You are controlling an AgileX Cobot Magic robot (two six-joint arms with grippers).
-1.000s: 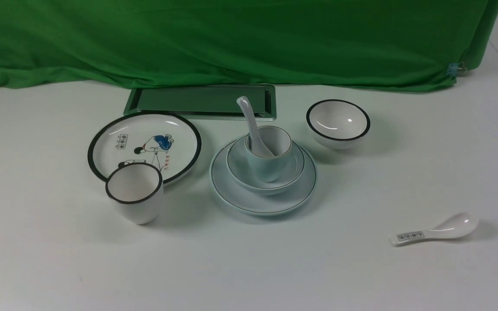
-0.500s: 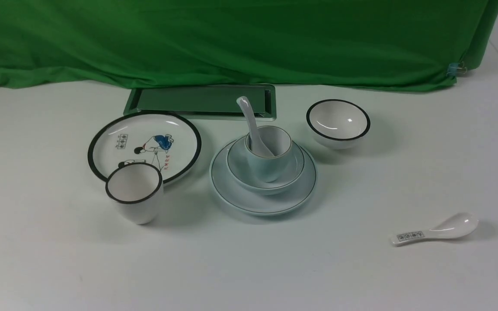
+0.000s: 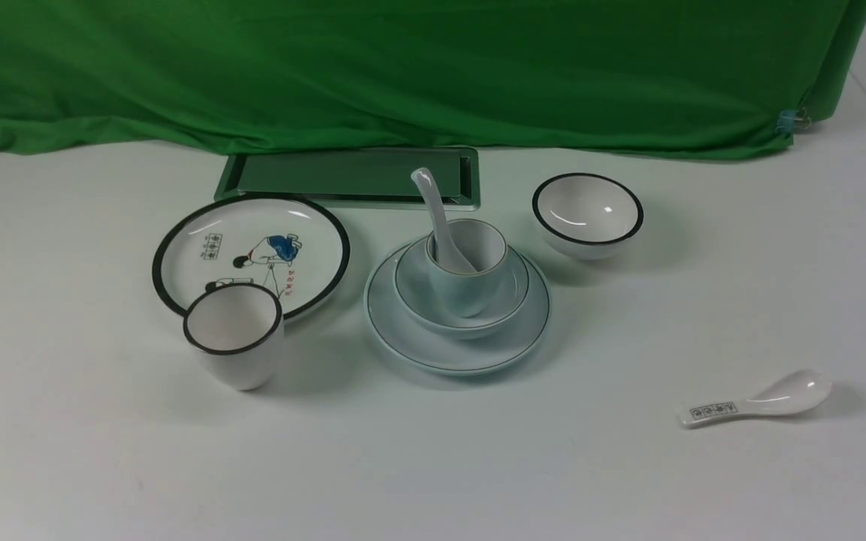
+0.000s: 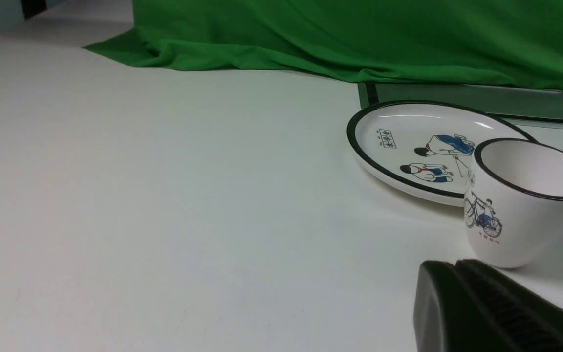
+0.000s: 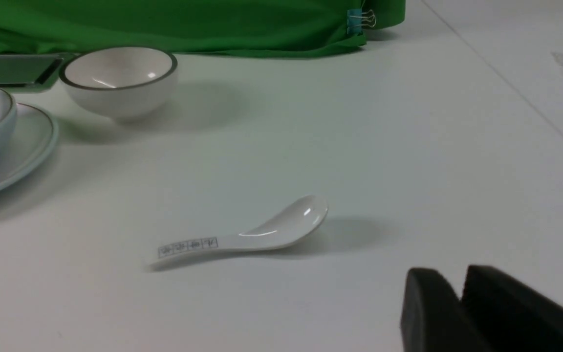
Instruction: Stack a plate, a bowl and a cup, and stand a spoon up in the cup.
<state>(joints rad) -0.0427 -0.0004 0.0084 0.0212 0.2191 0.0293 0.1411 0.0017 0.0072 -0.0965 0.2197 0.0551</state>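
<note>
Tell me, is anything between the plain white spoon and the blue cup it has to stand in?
No. The spoon already stands in the cup, its handle leaning back over the rim. The cup sits in the bowl on the plate. Neither gripper is near the stack.

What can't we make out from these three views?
- Left gripper: left wrist view, mostly cut off by the frame's edge.
- Right gripper: right wrist view, same; absent from the front view.
- Spoon: front view, bowl end hidden inside the cup.
- Patterned spoon: handle print too small to read.
</note>
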